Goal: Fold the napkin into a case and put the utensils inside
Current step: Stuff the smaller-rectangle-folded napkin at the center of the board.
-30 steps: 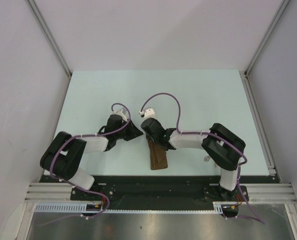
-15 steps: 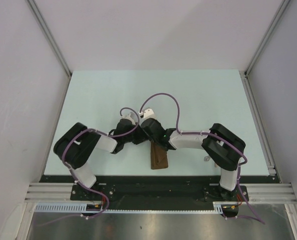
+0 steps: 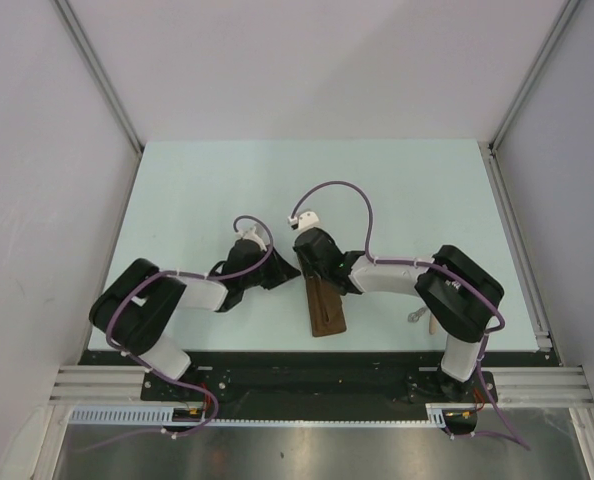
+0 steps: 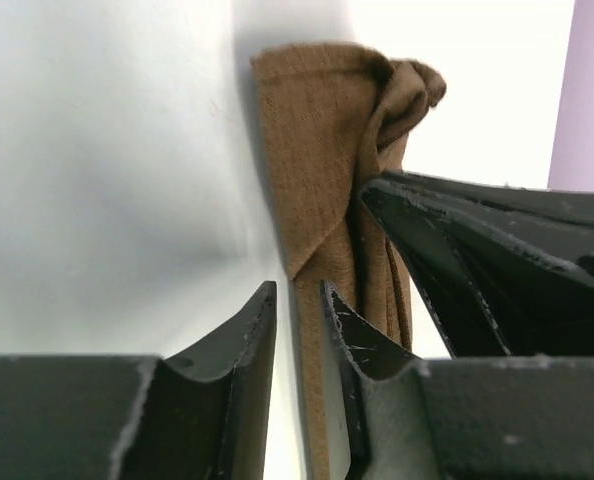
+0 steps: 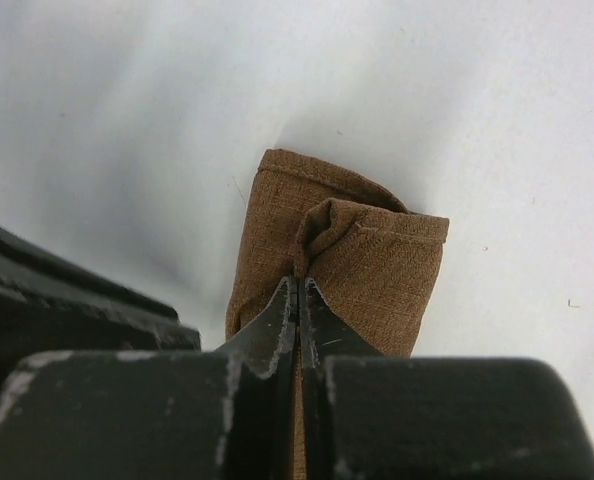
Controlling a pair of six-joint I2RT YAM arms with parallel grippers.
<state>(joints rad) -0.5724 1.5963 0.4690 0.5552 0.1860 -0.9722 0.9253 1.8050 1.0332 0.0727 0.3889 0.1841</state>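
Note:
The dark-brown napkin point(image 3: 327, 312) lies folded into a narrow strip near the table's front edge, between the two arms. My right gripper point(image 3: 320, 280) is shut on a raised fold at the strip's far end; the right wrist view shows the napkin point(image 5: 367, 250) pinched in the gripper point(image 5: 299, 281). My left gripper point(image 3: 285, 271) is just left of the strip. In the left wrist view the napkin's point(image 4: 317, 150) edge runs through the gripper's point(image 4: 298, 288) narrowly parted jaws. A silver utensil end point(image 3: 416, 316) peeks out beside the right arm; the rest is hidden.
The pale table point(image 3: 227, 180) is walled on the left, right and back, with a metal rail along its right side point(image 3: 517, 240). The right gripper's black fingers point(image 4: 497, 240) sit close beside my left gripper.
The left gripper has moved right toward the napkin. The right arm has shifted right, and the napkin strip has moved slightly right with it.

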